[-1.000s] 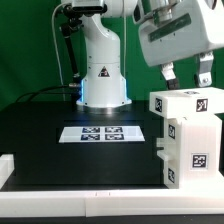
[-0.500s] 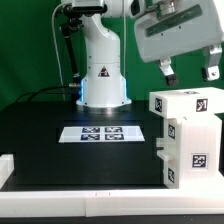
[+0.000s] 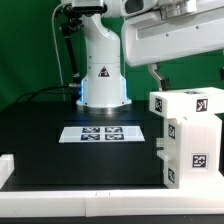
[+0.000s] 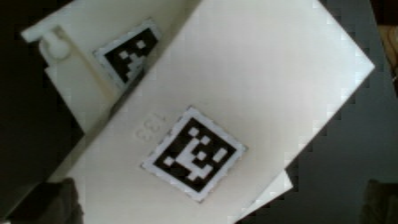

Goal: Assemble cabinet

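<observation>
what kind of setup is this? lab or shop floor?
Most likely a robotics lab test cell: a black table framed by a low white rim, a green backdrop, the marker board lying flat, and a tagged white cabinet as the workpiece.

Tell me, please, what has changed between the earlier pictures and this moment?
The arm's hand has turned almost in place above the cabinet. A second ago both fingers hung just above the cabinet's top; now one finger shows below the hand's housing and the other's tip at the picture's right edge. Nothing was taken hold of or let go. The cabinet and the marker board on the table stayed as they were.
</observation>
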`<action>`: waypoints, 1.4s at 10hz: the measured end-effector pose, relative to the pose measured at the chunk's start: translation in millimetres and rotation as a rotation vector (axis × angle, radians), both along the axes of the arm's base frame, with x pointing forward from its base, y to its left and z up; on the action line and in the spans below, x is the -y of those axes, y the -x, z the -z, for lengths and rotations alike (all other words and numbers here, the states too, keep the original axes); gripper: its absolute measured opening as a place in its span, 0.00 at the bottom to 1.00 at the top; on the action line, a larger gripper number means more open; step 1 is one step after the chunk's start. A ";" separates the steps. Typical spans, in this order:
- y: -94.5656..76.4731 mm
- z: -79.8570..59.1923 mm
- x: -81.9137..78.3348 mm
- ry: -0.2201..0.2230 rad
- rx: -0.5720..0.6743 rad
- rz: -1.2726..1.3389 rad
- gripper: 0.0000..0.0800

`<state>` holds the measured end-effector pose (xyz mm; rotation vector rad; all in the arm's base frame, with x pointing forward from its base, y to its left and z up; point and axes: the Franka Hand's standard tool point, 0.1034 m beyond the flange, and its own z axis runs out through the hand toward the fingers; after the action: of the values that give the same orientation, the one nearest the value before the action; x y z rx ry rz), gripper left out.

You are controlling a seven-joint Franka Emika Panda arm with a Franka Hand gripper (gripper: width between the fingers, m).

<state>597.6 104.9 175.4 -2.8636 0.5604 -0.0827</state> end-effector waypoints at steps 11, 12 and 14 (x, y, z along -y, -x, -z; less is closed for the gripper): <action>-2.4 0.6 6.9 0.204 0.185 -1.182 1.00; -2.3 1.2 8.7 0.213 0.194 -1.261 1.00; -2.4 1.5 10.6 0.228 0.208 -1.384 1.00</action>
<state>599.9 94.3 174.0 -2.7024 -1.5162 -0.1992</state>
